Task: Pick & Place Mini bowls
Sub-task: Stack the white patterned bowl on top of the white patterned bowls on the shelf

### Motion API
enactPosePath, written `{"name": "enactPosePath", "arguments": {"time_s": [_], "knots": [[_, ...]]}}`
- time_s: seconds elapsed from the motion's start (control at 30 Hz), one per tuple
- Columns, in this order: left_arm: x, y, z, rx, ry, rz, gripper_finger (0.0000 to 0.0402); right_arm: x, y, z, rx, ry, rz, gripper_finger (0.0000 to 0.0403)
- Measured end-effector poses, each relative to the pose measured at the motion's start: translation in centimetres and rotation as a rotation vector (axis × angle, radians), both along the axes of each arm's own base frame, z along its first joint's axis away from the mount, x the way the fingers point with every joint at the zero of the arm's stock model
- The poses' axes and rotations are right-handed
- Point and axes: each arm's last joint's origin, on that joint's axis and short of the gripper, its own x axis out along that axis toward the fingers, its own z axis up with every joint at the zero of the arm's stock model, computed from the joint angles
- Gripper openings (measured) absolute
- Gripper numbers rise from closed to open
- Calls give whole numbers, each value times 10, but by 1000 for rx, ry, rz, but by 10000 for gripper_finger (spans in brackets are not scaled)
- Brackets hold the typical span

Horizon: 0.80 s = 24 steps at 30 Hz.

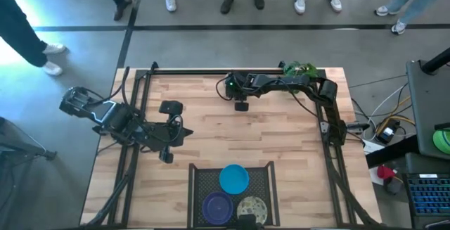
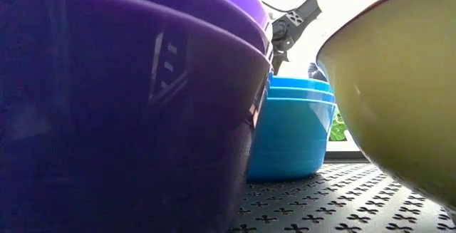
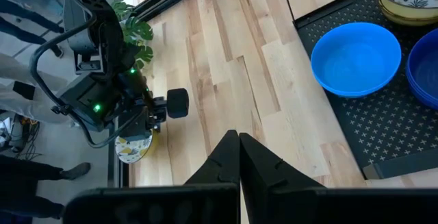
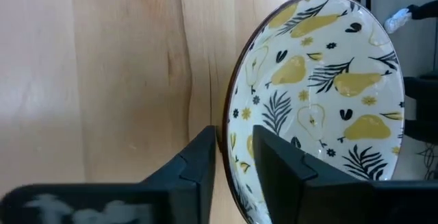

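I've got the right pincer (image 4: 233, 157) closing on the rim of a pear-patterned bowl (image 4: 321, 94) (left pincer (image 3: 238, 157) shut, idle); next I lift it toward the tray (image 1: 200, 181).

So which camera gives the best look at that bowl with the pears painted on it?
The right wrist view: the pear-patterned bowl fills it, its rim between the right gripper's fingers. The left wrist view shows it only small, under that arm. The high view hides it beneath the arm; the low view does not show it.
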Motion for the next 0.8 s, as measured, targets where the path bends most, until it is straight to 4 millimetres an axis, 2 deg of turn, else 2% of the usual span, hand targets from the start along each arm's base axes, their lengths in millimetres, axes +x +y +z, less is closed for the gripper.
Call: {"name": "enactPosePath", "arguments": {"time_s": [0.3, 0.8], "knots": [[0, 0, 0, -1, 0, -1, 0, -1, 0, -1, -2, 13, 16, 17], [0, 0, 0, -3, 0, -1, 0, 0, 4, -1, 4, 24, 26, 10]]}}
